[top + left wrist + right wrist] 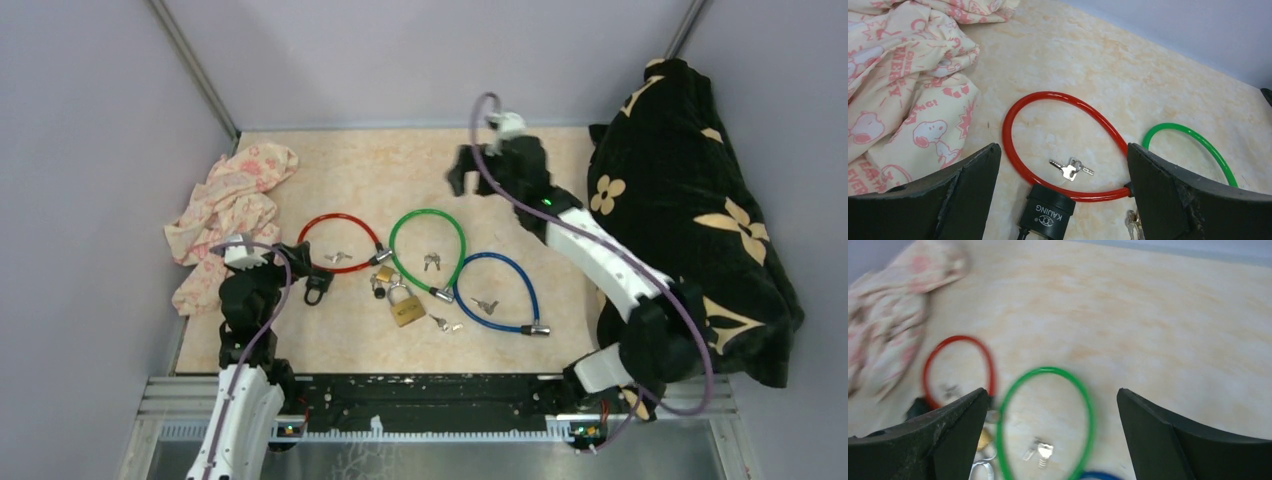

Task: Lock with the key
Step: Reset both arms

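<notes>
**Two robot arms with jaws spread wide, above a table of cable locks, a padlock and loose keys**

Seen from above, three looped locks lay across the middle of the table [400, 160]. A red cable lock [338, 217] lay on the left, a green cable lock [428, 212] in the centre and a blue cable lock [498, 256] lower right. A brass padlock [405, 307] sat just below the gap between red and green. Small keys [340, 257] lay inside each loop. The left gripper [300, 260] hovered just beside the red loop's black lock body [317, 290]. The right gripper [465, 170] hung over the far part of the table, well apart from the locks.

Only the left wrist view gave fine detail. Its fingers [973, 175] stood far apart with nothing between them, two keys lay inside the red loop, and the lock body read "KAIJING". The right wrist view was blurred. Its fingers [963, 415] were also spread and empty, above the green loop and the keys inside it.

The tabletop was beige and marbled. A pink-printed cloth [230, 200], shown close up to carry Snoopy cartoons, lay crumpled at the left edge. A black cloth [690, 200] with cream flowers was heaped on the right. Plain pale grey walls [420, 50] enclosed three sides.
</notes>
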{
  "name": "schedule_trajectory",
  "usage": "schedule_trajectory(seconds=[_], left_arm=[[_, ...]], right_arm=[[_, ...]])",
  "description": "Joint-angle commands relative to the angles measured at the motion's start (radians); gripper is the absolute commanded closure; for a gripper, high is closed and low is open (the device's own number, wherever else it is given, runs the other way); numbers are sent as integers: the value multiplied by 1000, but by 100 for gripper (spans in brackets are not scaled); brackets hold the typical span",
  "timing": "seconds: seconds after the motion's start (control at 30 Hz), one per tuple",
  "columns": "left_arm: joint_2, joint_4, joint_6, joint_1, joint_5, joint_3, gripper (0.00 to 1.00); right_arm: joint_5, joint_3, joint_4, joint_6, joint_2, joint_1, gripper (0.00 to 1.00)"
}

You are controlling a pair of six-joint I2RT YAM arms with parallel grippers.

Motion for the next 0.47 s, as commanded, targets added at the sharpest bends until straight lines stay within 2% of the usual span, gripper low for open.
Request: schedule_trajectory(seconds=[0.0,0.07,0.2,0.3,0.43], left_arm=[[-14,77,-31,9,-54,-39,1],[-10,98,-50,10,-28,-61,1],[15,106,-71,11,-38,-78,1],[28,99,-65,11,-89,-81,1],[29,97,-62,18,-101,-82,1]], right_arm=[[405,-436,70,201,-267,-113,2],[601,-567,89,231,-390,-114,2],[790,-743,88,293,-571,-115,2],[836,-813,60,355,-637,-115,2],[849,-861,60,342,-694,-115,2]])
